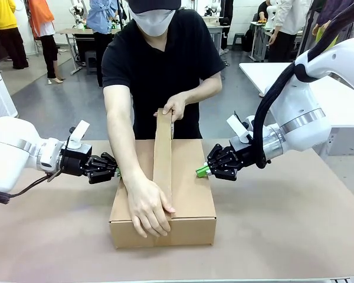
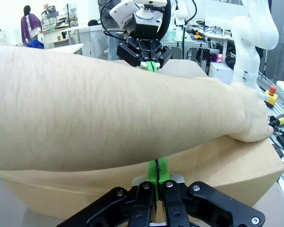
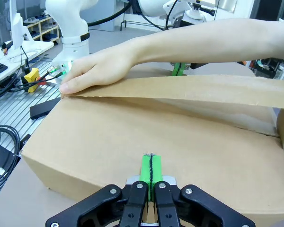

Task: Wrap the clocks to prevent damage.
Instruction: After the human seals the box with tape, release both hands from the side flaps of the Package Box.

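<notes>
The brown cardboard box (image 1: pixel 165 194) sits mid-surface, a person's hand (image 1: pixel 148 206) pressing its tape strip (stiff, light; take its sides). Left gripper (image 1: pixel 113 171) and right gripper (image 1: pixel 202 171) flank it, jaws closed, empty.

I see a bright room with soft, even light that seems to come from above. The cardboard box (image 1: pixel 189 200) drops only a faint shadow on the brown table (image 1: pixel 295 224). The white arm (image 1: pixel 342 59) on the right shines a little. My front view is sharp up close and a bit soft far back. In my left wrist view the person's forearm (image 2: pixel 109 113) is very near, huge and slightly fuzzy. Both wrist views bend things at the edges.
</notes>
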Tool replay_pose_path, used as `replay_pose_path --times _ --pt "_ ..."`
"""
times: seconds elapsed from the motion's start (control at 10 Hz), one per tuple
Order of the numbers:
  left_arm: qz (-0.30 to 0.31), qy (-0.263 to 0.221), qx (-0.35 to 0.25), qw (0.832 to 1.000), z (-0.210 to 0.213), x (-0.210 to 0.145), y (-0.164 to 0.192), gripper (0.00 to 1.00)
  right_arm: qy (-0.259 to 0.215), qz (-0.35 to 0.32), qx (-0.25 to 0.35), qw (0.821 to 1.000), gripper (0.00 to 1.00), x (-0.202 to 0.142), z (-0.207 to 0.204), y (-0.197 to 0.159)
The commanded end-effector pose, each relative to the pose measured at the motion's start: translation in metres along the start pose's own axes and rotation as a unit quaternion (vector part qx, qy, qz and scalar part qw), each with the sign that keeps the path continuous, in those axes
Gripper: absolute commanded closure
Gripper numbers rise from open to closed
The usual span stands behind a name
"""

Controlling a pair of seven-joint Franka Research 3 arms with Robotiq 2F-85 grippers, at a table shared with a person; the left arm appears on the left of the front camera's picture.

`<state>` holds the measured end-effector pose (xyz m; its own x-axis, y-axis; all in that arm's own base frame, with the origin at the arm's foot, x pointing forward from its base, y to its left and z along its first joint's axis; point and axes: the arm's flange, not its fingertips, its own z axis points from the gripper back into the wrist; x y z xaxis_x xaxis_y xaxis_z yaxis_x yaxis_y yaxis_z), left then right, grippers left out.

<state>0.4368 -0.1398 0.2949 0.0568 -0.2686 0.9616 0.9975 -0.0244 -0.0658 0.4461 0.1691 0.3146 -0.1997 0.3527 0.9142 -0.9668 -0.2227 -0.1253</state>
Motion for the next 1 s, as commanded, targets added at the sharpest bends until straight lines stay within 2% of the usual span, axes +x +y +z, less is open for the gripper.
replay_pose_path --times 0.0,0.9 --pt "0.002 0.002 0.003 1.000 -0.0004 -0.0018 0.0003 1.00 0.004 -0.002 -0.001 1.000 0.99 -0.0022 -0.0018 0.0001" --pt "0.002 0.002 0.003 1.000 -0.0004 -0.0018 0.0003 1.00 0.004 -0.002 -0.001 1.000 0.99 -0.0022 -0.0018 0.0001"
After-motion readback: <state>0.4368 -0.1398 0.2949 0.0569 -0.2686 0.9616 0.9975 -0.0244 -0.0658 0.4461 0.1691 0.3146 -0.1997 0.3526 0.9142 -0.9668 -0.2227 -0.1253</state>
